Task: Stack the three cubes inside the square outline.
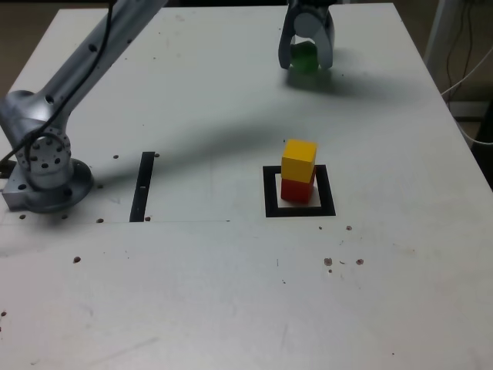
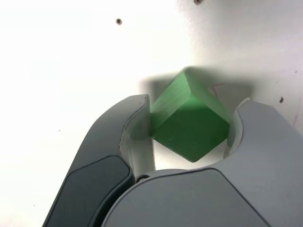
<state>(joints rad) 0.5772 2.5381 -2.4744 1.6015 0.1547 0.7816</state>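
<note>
The green cube (image 1: 305, 55) sits at the far side of the table, between the fingers of my gripper (image 1: 306, 63). In the wrist view both jaws press against opposite sides of the green cube (image 2: 189, 123), so my gripper (image 2: 194, 104) is shut on it. I cannot tell whether the cube is resting on the table or just off it. Nearer the camera, the yellow cube (image 1: 299, 159) is stacked on the red cube (image 1: 296, 190), slightly twisted. The red cube stands inside the black square outline (image 1: 269, 194).
The arm's base (image 1: 46, 169) is mounted at the exterior view's left, and the arm reaches across the table's far half. A narrow black strip (image 1: 142, 186) lies between the base and the outline. The white table (image 1: 231, 293) has small holes and specks.
</note>
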